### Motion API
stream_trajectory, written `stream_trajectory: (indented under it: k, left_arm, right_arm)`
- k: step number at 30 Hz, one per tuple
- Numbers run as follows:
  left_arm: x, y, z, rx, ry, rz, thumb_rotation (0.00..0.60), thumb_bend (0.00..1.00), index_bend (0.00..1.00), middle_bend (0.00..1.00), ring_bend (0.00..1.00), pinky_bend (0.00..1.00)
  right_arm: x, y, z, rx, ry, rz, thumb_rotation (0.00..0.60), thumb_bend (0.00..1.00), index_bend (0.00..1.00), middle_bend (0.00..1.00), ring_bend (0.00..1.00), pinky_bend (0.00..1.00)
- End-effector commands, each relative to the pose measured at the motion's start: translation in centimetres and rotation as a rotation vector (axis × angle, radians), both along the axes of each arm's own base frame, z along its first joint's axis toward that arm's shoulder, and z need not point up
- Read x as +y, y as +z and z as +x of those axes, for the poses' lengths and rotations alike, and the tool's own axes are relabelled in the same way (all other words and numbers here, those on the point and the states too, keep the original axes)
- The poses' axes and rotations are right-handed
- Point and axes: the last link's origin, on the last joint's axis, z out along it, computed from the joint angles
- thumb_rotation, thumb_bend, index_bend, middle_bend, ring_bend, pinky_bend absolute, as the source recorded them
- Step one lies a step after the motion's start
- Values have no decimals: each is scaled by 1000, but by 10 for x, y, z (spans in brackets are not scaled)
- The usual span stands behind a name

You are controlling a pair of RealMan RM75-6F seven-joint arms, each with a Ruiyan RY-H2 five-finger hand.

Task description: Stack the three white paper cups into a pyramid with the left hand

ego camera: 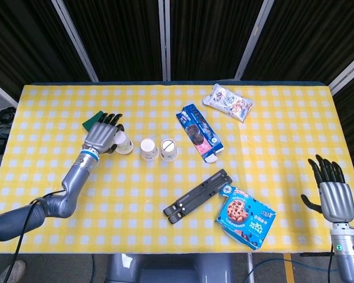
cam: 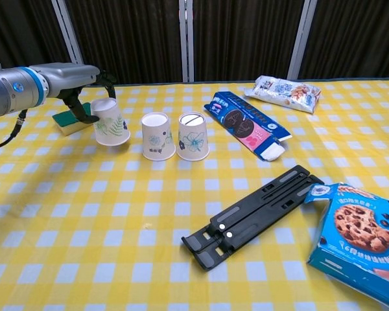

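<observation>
Three white paper cups with plant prints stand upside down in a row on the yellow checked table. My left hand (ego camera: 102,137) (cam: 78,81) grips the leftmost cup (ego camera: 124,143) (cam: 110,122), thumb on its near side and fingers behind it; the cup sits slightly raised and tilted. The middle cup (ego camera: 148,148) (cam: 157,136) and the right cup (ego camera: 168,149) (cam: 193,137) stand side by side just right of it, almost touching. My right hand (ego camera: 333,191) hangs at the table's near right corner, fingers spread, holding nothing.
A green sponge (ego camera: 94,120) (cam: 66,122) lies behind my left hand. A blue biscuit box (ego camera: 199,132) (cam: 249,125) lies right of the cups, a snack bag (ego camera: 227,101) beyond it. A black folding stand (ego camera: 197,196) (cam: 253,210) and a cookie box (ego camera: 246,215) occupy the near side.
</observation>
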Motion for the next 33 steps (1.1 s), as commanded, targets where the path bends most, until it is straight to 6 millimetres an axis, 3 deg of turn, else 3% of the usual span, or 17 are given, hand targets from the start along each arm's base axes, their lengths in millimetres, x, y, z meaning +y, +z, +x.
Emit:
stream_trajectory:
  k: [1,7,11,16,23,33]
  left_arm:
    - [-3,15,5,-39,-18,26,600,496,417,0,0,0]
    - [-11,54,29,-141,-68,51,600,495,404,0,0,0]
    - [-15,62,41,-148,-99,49,600,491,400,0,0,0]
    - [-21,54,60,-151,-133,9,600,487,391,0,0,0]
    - [-24,25,85,-110,-161,-48,600,487,383,0,0,0]
    - [-21,8,98,-101,-155,-47,600,487,377,0,0,0]
  right_arm:
    - [0,0,1,-1,2,-1,600,119,106,0,0,0]
    - [2,0,3,-5,10,-3,600,119,109,0,0,0]
    - [2,0,4,-6,15,-1,600,119,109,0,0,0]
    - [2,0,4,-13,16,3,600,119,109,0,0,0]
    - [3,-1,5,-21,22,11,600,119,109,0,0,0]
    - [3,3,2,-35,15,4,600,119,109,0,0,0]
